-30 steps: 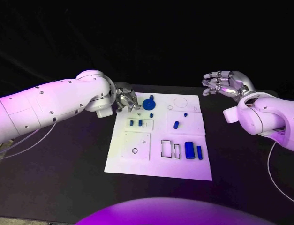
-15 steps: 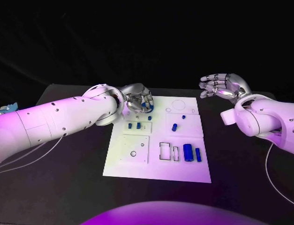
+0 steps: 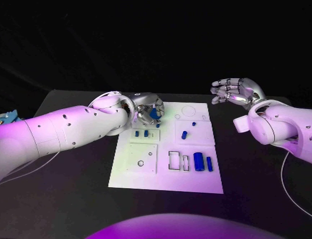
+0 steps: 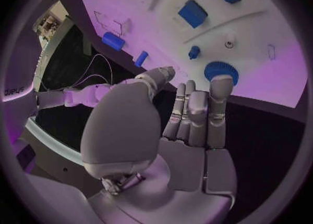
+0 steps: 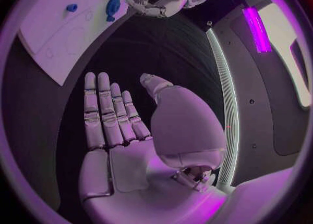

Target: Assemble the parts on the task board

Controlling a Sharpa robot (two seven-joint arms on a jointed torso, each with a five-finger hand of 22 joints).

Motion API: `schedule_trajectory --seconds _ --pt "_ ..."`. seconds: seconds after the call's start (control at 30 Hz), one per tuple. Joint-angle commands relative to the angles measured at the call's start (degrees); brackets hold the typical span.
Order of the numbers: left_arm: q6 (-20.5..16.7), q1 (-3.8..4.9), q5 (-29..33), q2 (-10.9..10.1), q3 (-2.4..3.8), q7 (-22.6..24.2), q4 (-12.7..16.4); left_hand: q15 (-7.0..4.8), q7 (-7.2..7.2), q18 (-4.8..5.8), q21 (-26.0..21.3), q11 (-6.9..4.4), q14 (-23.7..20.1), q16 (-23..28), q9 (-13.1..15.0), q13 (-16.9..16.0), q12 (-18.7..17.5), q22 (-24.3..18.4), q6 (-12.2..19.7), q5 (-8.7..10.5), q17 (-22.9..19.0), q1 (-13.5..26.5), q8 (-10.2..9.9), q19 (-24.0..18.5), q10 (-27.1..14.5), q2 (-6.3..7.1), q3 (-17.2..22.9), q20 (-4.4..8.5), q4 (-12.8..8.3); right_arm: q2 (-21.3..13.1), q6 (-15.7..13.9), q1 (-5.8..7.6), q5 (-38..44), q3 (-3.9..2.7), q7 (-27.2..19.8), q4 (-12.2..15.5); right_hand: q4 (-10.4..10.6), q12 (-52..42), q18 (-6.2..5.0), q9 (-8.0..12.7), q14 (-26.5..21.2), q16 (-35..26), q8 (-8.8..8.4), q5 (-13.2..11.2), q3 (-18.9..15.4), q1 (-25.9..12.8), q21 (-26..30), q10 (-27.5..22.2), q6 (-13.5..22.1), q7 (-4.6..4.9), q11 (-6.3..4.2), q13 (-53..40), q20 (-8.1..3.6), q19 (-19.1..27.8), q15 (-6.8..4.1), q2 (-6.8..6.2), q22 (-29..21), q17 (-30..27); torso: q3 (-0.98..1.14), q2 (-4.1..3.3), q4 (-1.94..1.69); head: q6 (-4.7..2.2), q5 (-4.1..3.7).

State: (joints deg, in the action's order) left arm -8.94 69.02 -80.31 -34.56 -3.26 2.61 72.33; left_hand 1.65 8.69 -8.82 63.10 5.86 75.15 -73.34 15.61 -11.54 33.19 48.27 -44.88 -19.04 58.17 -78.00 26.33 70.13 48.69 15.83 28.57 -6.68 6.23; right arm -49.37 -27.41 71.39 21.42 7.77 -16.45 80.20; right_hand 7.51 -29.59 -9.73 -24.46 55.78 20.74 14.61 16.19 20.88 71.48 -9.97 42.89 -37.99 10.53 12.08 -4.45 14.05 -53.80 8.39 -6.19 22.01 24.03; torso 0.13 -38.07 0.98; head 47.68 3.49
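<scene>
While the blue gear lies at the far left corner of the task board, the left hand hangs right over it with its fingers curled, only part open, and holding nothing; one fingertip reaches to the gear's toothed rim, though I cannot tell if it touches. That pose reads as a reach meant to close round the gear so it can be carried to a seat on the board, perhaps the empty ring outline just to its right. Small blue pegs stand nearer in the board's middle band, and two blue blocks sit just near of the gear, close enough to crowd the fingers as they close. Two larger blue cylinders lie in the near right part beside an open rectangular slot. Well to the right, off the board's far corner, the right hand is raised with loose fingers, holding nothing and clear of the work.
</scene>
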Motion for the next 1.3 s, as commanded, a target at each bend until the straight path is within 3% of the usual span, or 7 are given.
schedule_trajectory --seconds 0.03,0.27,0.33,0.57,0.9,1.3 --pt "3.51 -0.04 -4.8 0.45 0.02 -2.01 -0.07 -0.09 -0.29 0.82 1.72 -0.04 0.81 -1.04 -0.14 0.63 -0.69 2.08 -0.57 3.06 0.19 0.56 -0.65 0.85 0.39 -0.25 -1.37 0.0 0.31 -0.03 0.68 -0.03 0.06 -0.02 -0.59 0.1 -0.01 -0.33 -0.53 0.05 0.02 -0.39 0.23 0.27 -0.31 -0.21 0.26 -0.42 0.24 5.43 -0.04 0.05 0.05 -0.39 -0.05 0.13 -0.08 -0.02 0.0 0.01 -0.07 0.14 -0.12" --pt "5.74 -0.05 -5.92 1.03 0.02 -3.27 -0.79 -0.01 -0.02 0.94 2.47 0.08 0.74 -1.33 -0.22 1.39 -1.44 2.94 -1.15 5.82 -0.8 0.68 -1.23 0.9 -0.06 -0.36 -2.95 -0.14 0.76 -0.02 0.66 -0.03 0.06 -0.02 -0.63 0.12 -0.01 -0.33 -0.53 0.05 0.02 -0.39 0.23 0.27 -0.31 -0.21 0.26 -0.42 0.24 5.43 -0.04 0.05 0.05 -0.39 -0.05 0.13 -0.08 -0.02 0.03 0.04 0.0 0.17 -0.14" --pt "6.27 -0.05 -6.08 1.29 0.01 -3.47 -1.08 -0.04 -0.02 1.03 2.94 0.02 0.83 -1.63 -0.19 1.66 -1.53 3.56 -1.7 8.03 -1.04 0.57 -1.38 1.05 0.17 -0.64 -3.93 -0.19 1.08 -0.02 0.66 -0.03 0.06 -0.02 -0.64 0.14 -0.01 -0.33 -0.53 0.05 0.02 -0.39 0.23 0.27 -0.31 -0.21 0.26 -0.42 0.24 5.43 -0.04 0.05 0.05 -0.39 -0.05 0.13 -0.08 -0.02 0.0 0.0 0.02 0.16 -0.11" --pt "6.12 -0.13 -6.34 2.27 -0.01 -3.5 -2.3 -0.05 -0.03 1.0 3.1 0.04 0.79 -1.78 -0.29 2.03 -1.76 3.66 -1.94 8.06 -1.66 -0.87 -1.83 0.98 0.56 -1.56 -3.72 -0.13 0.78 0.03 0.67 -0.03 0.06 -0.02 -0.65 0.15 -0.01 -0.33 -0.53 0.05 0.02 -0.39 0.23 0.27 -0.31 -0.21 0.26 -0.42 0.24 5.43 -0.04 0.05 0.05 -0.39 -0.05 0.13 -0.08 -0.02 -0.06 -0.02 0.08 0.14 0.0" --pt "6.25 -0.36 -5.87 3.18 -0.03 -2.87 -3.54 -0.26 -0.37 1.38 4.8 -0.2 1.55 -2.93 -0.22 2.83 -2.13 5.89 -3.62 7.63 -1.31 -3.38 -2.08 1.99 2.53 -3.18 -1.0 -0.15 -0.34 0.08 0.66 -0.03 0.08 -0.02 -0.65 0.22 -0.01 -0.33 -0.53 0.05 0.02 -0.39 0.23 0.27 -0.31 -0.21 0.26 -0.42 0.24 5.43 -0.04 0.05 0.05 -0.39 -0.05 0.13 -0.08 -0.02 0.03 0.01 -0.04 0.32 -0.29" --pt "6.73 -1.26 -4.86 3.77 -0.04 -1.98 -4.54 -0.38 -0.37 1.44 5.24 -0.31 1.63 -3.17 -0.23 3.25 -2.47 6.36 -4.14 7.82 -1.7 -3.21 -2.37 2.11 3.42 -2.91 0.04 0.0 -0.64 0.14 0.66 -0.02 0.23 -0.02 -0.65 0.27 -0.1 -0.45 -0.54 0.1 0.05 -0.44 0.29 0.32 -0.31 0.01 0.32 -0.48 0.28 5.43 -0.05 0.17 0.03 -0.47 -0.06 0.22 -0.23 -0.01 0.02 0.07 -0.06 0.46 -0.36"
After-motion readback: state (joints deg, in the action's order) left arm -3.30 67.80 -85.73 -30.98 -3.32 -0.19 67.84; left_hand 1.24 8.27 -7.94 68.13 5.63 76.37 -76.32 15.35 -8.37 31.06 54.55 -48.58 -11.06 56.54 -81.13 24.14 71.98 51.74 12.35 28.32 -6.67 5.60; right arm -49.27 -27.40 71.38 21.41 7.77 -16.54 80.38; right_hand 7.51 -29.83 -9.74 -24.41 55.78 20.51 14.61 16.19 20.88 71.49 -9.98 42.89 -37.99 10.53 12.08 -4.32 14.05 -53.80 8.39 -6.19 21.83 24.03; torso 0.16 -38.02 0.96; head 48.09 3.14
